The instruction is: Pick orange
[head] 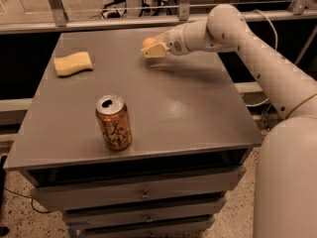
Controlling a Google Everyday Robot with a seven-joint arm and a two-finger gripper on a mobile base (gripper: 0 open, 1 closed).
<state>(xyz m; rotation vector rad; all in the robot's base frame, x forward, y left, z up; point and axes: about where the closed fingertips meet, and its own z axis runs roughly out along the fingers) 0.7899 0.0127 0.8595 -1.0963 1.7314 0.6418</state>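
Observation:
The orange (147,42) is a small round fruit at the far middle of the grey table (198,113). My gripper (151,48) reaches in from the right on the white arm (233,31) and is shut on the orange, one pale finger (155,51) lying in front of it. The orange is held a little above the tabletop, with a shadow beneath the gripper.
An orange-bronze drink can (113,122) stands upright near the table's front left. A pale yellow sponge (73,63) lies at the far left. A metal rail (99,24) runs behind the table. Drawers (143,195) sit below the front edge.

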